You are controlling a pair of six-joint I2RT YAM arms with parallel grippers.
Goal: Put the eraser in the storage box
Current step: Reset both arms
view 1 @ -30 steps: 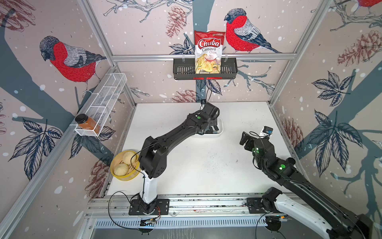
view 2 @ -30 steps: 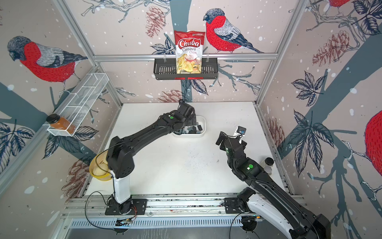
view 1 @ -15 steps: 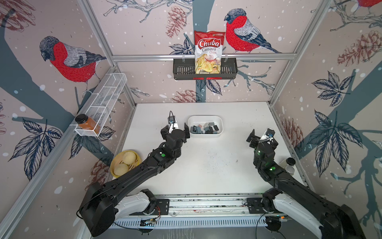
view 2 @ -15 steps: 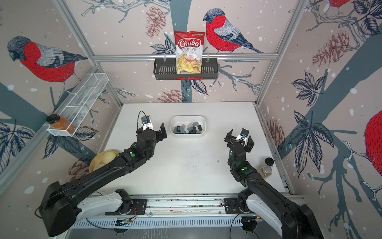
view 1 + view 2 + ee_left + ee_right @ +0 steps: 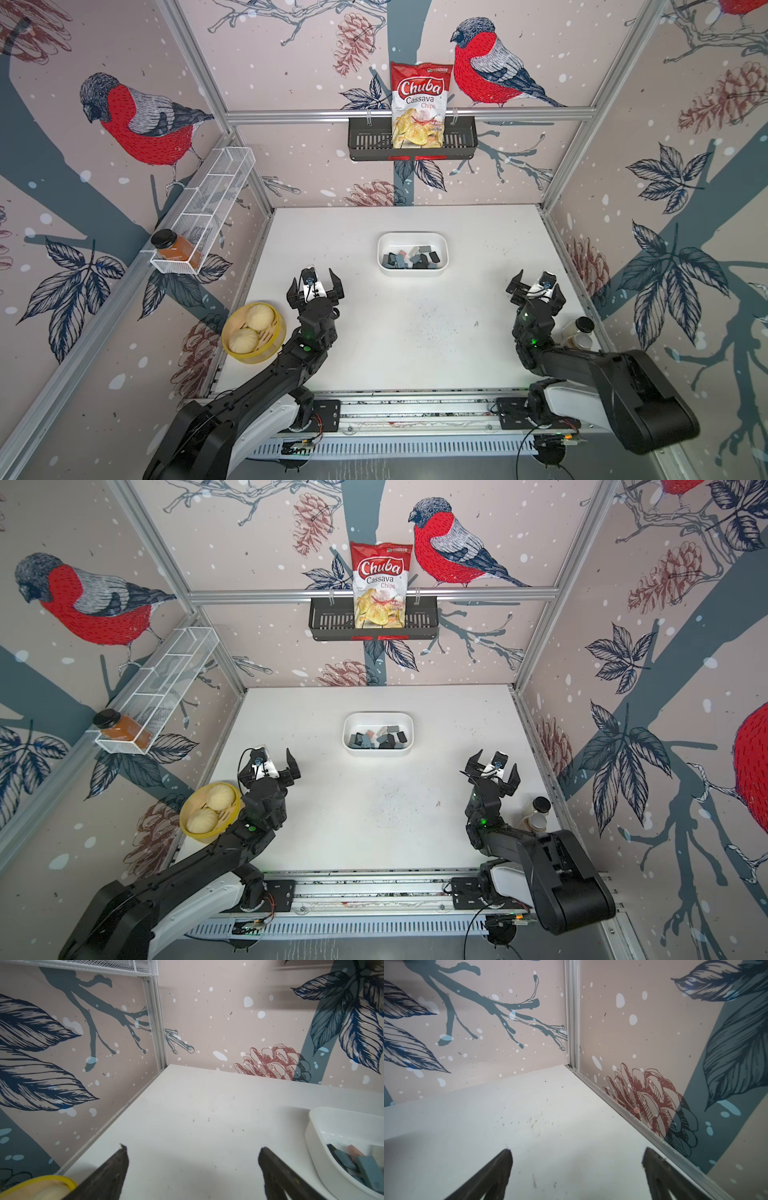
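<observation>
**Q:** State of the two grippers?

**A:** I read the left gripper [image 5: 312, 278] as wide open and empty. Its wrist view shows two dark fingers [image 5: 116, 1167] spread over the bare white table [image 5: 197, 1115] with nothing between them. The right gripper [image 5: 537, 282] is the same, jaws apart and nothing held, near the right-hand wall.

**Q:** Where is the eraser?

**A:** In the shallow white plastic storage box with rounded corners [image 5: 412, 272], mid-table toward the back. A loose heap of small rectangular erasers [image 5: 411, 259], grey, black and one pinkish, lies on its floor. I find none on the open table in either top view. I cannot tell which block is the task's one.

**Q:** Step in hand?

**A:** My judgement is that placement is done, as both arms stand well apart from the box. The next move calls for no grasp, only a check that no block rests on the rim. If another pick were needed, the left arm sits nearer. I would keep it off the round yellow basket of pale buns [image 5: 227, 332] just beside it.
</observation>
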